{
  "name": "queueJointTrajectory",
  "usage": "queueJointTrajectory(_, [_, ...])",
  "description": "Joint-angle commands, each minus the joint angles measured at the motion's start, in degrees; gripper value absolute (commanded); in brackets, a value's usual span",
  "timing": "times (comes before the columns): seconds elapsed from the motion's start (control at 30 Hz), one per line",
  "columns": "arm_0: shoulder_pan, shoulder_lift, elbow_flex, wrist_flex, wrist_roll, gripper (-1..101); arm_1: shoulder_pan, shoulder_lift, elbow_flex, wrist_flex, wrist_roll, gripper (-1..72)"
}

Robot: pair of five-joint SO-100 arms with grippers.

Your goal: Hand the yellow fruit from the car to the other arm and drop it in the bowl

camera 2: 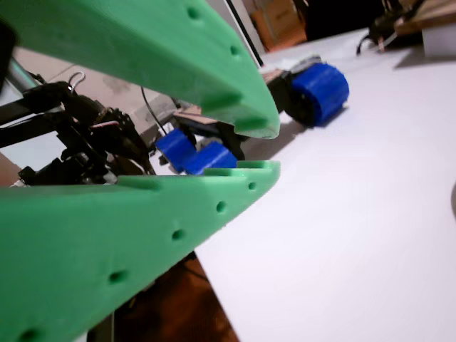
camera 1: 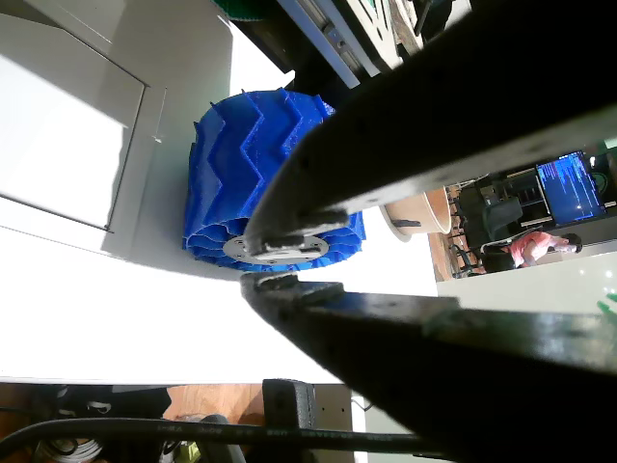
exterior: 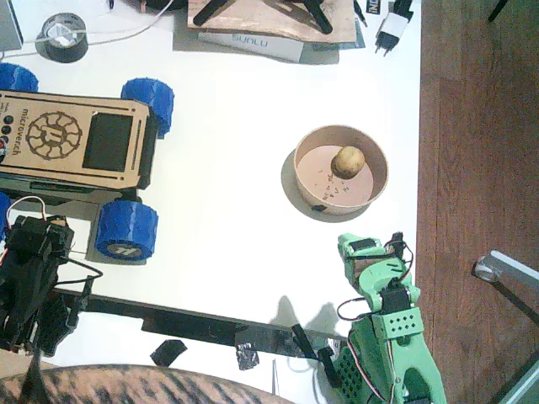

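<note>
1. Wrist view, black arm: left pincer [camera 1: 258, 265] nearly shut, only a thin slit between the tips, nothing in it. A blue wheel [camera 1: 275, 183] of the car sits just beyond, zigzag tread, pale hub.
2. Wrist view, green arm: right pincer [camera 2: 267, 148] with jaws a narrow gap apart, empty; perforated green plastic, smooth edges. Open white bench [camera 2: 370, 214] stretches ahead of it.
3. Fixed view: left pincer [exterior: 34, 286] low at the bench's left edge, near the car [exterior: 72, 139]. Right pincer [exterior: 366, 252] just below the bowl [exterior: 341, 168], not touching.
4. Wide bare bench between car and bowl; bench edge runs close to the bowl's right, wooden floor [exterior: 476, 126] beyond.
5. Yellow fruit [exterior: 348, 161] rests inside the bowl, toward its upper right; small, round, dull yellow-tan skin.
6. Bowl: round, tan paper, low walls, speckled flat bottom. Car: flat wooden deck, gear emblem, black panel.
</note>
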Motion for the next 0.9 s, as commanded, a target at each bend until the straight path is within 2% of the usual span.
queueJointTrajectory(0.0, [0.4, 0.2, -0.1, 0.8, 0.0, 0, -1.6, 0.4, -0.1, 1.8, -0.3, 0.1])
queueJointTrajectory(0.17, [0.4, 0.2, -0.1, 0.8, 0.0, 0, -2.2, 0.4, 0.7, 3.7, 0.5, 0.1])
queueJointTrajectory(0.53, [0.4, 0.3, -0.1, 0.8, 0.0, 0, -2.5, 0.4, 3.9, 2.9, -1.1, 0.1])
queueJointTrajectory(0.67, [0.4, 0.3, -0.1, 0.8, 0.0, 0, -2.6, 0.4, 4.7, 1.6, 2.3, 0.2])
queueJointTrajectory(0.87, [0.4, 0.3, -0.1, 0.8, 0.0, 0, -2.5, 0.4, 5.4, 1.0, 3.1, 0.3])
